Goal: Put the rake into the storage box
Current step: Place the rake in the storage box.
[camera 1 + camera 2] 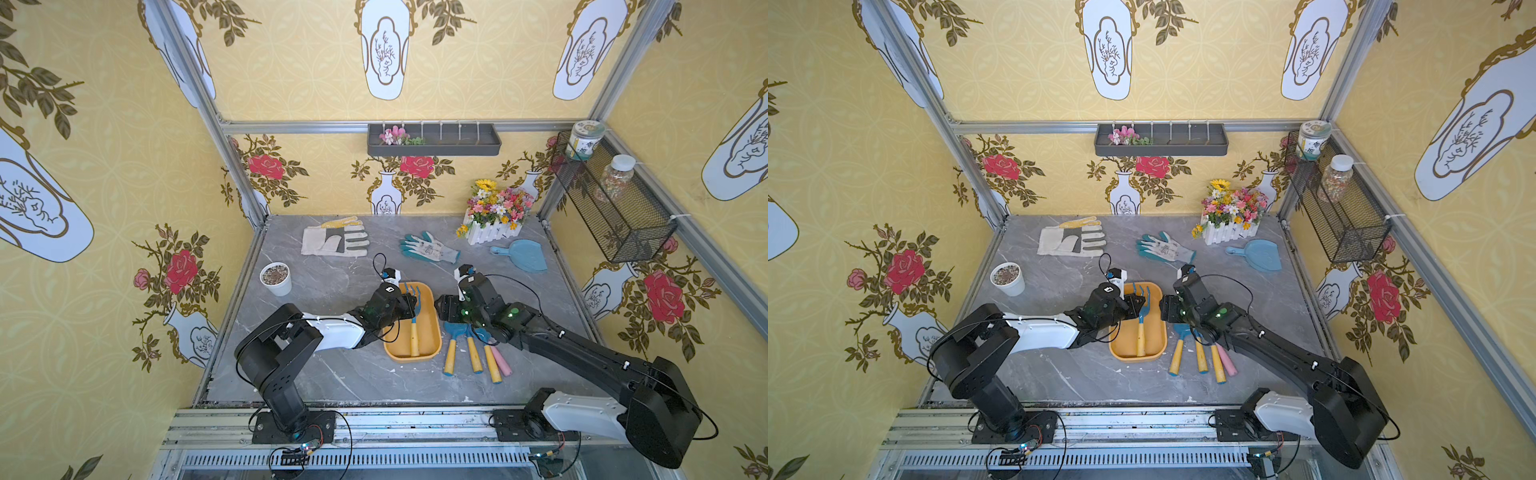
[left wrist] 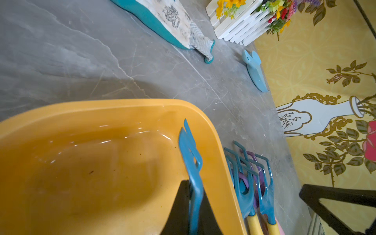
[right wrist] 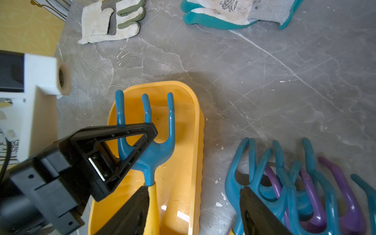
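Spares point(image 1: 473, 353): four more toy rakes, loose on the table at lower centre of frame, just right of the box.
Storage box point(image 1: 397, 347): yellow tray at centre of frame, long side running away from the camera.
Rake point(image 1: 414, 332): inside the box outline, handle toward the near wall, blue tines at the far end.
Left gripper point(image 1: 410, 304): clamped on the tine head, above the box's far half.
Right gripper point(image 1: 441, 309): jaws apart, empty, over the spares' heads.
Gloves point(image 1: 430, 248): farther back, untouched.
Done: carry and lowering into the box, seemingly.
Remaining: release and retreat of the left arm; contact with the box floor not readable.
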`<act>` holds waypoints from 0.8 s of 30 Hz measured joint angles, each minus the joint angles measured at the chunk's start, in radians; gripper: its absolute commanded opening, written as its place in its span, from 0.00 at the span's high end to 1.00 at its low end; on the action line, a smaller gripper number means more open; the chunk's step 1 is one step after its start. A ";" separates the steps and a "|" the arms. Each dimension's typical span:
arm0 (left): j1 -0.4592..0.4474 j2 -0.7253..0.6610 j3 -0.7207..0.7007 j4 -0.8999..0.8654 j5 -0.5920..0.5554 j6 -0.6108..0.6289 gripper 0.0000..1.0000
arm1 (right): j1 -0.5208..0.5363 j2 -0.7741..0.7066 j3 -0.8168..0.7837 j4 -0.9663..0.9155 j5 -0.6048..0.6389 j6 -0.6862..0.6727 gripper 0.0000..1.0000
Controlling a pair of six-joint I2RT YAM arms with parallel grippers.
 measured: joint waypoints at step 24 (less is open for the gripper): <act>0.017 0.059 0.130 -0.156 0.050 0.040 0.48 | -0.005 0.025 0.013 -0.207 0.071 0.048 0.29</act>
